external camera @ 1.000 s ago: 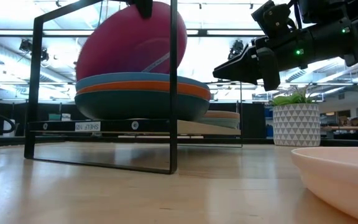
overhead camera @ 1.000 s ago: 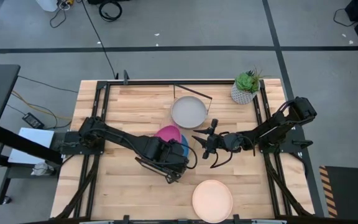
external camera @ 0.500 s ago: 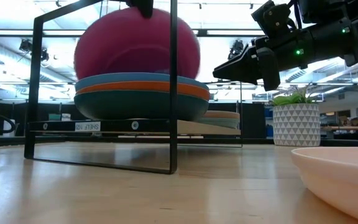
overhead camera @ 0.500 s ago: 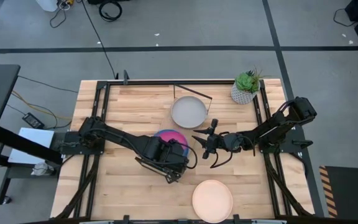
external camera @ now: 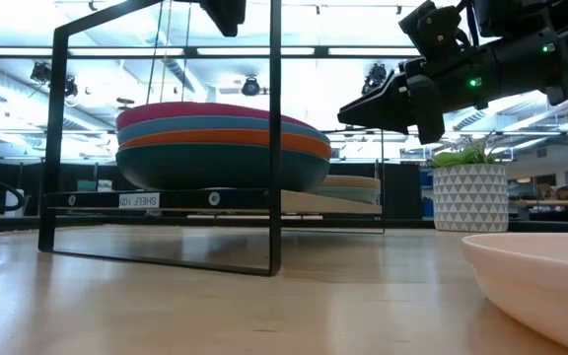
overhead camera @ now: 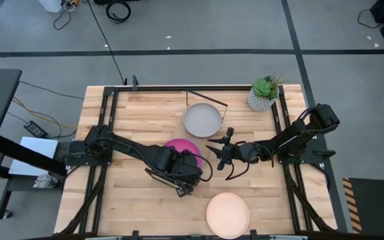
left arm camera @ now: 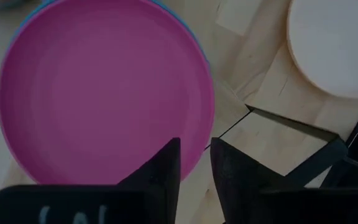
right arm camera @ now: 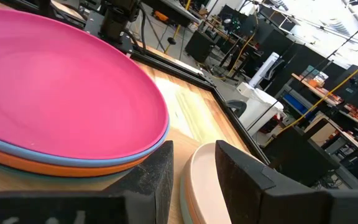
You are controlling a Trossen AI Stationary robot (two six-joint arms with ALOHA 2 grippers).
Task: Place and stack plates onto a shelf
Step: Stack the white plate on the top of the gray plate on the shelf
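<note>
The cream plate (overhead camera: 228, 215) is lying flat at the table's near edge, nearer the right gripper (overhead camera: 222, 159) than the left gripper (overhead camera: 187, 159). Both grippers are hanging slightly parted and empty. The magenta plate (overhead camera: 181, 146), smooth, matte and round, is topping the stack on the shelf (external camera: 309, 201).

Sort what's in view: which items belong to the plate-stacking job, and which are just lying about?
Job: magenta plate topping the stack on the shelf; grey plate; cream plate, waiting on the tabletop; left claw; right claw.

Lying about: potted plant; cables on the floor.
</note>
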